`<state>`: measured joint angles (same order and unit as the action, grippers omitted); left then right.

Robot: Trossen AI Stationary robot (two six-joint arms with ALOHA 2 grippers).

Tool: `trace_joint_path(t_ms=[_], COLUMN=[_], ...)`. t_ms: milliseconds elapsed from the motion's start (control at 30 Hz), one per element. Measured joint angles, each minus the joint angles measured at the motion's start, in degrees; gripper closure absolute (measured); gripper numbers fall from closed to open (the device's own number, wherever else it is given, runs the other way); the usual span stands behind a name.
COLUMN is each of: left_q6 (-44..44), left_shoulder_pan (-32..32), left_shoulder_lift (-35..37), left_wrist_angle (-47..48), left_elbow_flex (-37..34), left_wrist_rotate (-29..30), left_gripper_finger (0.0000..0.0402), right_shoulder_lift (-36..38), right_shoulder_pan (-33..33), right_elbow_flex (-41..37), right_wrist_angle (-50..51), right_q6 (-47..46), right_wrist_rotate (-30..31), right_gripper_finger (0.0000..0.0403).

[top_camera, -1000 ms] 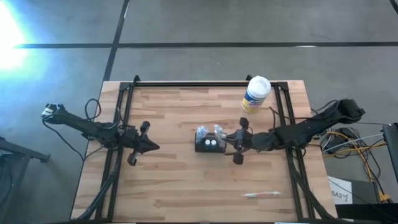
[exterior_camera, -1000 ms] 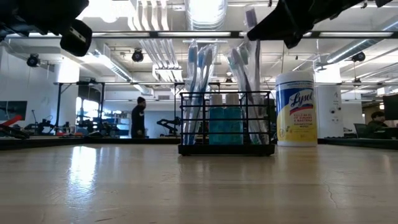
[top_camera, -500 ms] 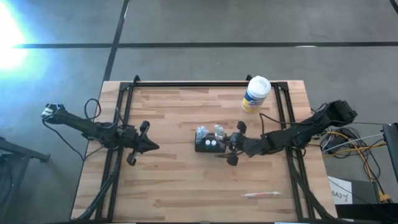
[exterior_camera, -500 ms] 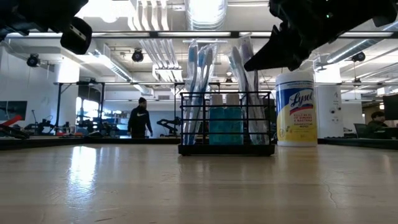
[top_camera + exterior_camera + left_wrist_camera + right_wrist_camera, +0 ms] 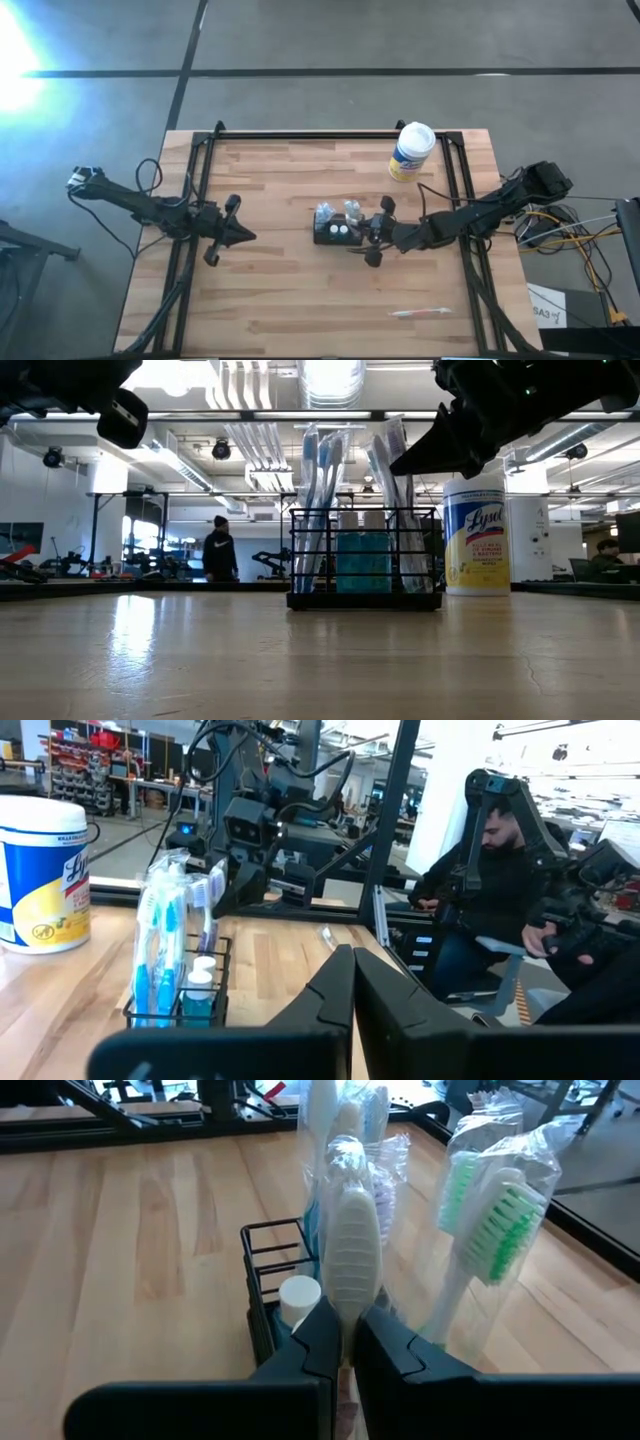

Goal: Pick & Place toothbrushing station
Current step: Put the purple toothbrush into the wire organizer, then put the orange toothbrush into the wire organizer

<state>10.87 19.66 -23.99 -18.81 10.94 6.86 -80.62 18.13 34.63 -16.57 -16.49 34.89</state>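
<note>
The toothbrushing station (image 5: 335, 232) is a small black wire holder standing on the wooden table, also seen in the low view (image 5: 364, 598) and in the right wrist view (image 5: 262, 1270). Wrapped toothbrushes and small white-capped blue bottles stand in it. My right gripper (image 5: 347, 1342) sits at the station's right side, above its rim, and is shut on one wrapped white toothbrush (image 5: 352, 1240). My left gripper (image 5: 248, 237) hangs shut over the table's left half, touching nothing. My right gripper pinches the wrapped toothbrush just below its head (image 5: 346, 1312) between its two fingers, wrapper and all. The fingers (image 5: 420, 455) slant down from the table's right side. The brush stands upright with its lower part inside the station; that lower end is hidden by the fingers.
A white canister with a yellow label (image 5: 411, 150) stands at the far right of the table, behind the station. One more wrapped toothbrush (image 5: 420, 313) lies near the front right edge. A black frame runs along the table's far, left and right sides. People are in the room beyond.
My right gripper has come down and a little toward the table's left, onto the station's right side, still shut. The toothbrush in it has sunk lower among the other brushes. A person in the background has turned on about the same spot.
</note>
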Motion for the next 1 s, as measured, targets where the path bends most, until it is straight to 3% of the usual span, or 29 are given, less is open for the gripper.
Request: trace_joint_path(t_ms=[167,633,800,900,1000], left_q6=[0.0,0.0,-0.1,-0.7,-3.7], left_shoulder_pan=[0.0,0.0,0.0,0.0,0.0], left_shoulder_lift=[0.0,0.0,0.0,0.0,1.0], left_wrist_angle=[0.1,0.2,0.7,0.9,1.7], left_elbow_flex=[0.0,0.0,0.0,0.0,0.0], left_wrist_rotate=[0.0,0.3,0.2,0.2,0.2], left_gripper_finger=[0.0396,0.0390,0.0392,0.0393,0.0397], right_shoulder_lift=[0.4,9.5,15.6,20.3,25.8], right_shoulder_pan=[0.0,0.1,0.3,1.0,2.0], right_elbow_flex=[-0.1,-0.4,-0.4,-1.6,-3.9], right_wrist_angle=[0.9,4.3,7.3,7.5,6.0], right_q6=[-0.1,1.8,3.1,7.8,8.6], right_wrist_rotate=[-2.1,-3.9,-5.0,-11.6,-14.6], right_gripper_finger=[0.0374,0.0244,0.0229,0.0230,0.0243])
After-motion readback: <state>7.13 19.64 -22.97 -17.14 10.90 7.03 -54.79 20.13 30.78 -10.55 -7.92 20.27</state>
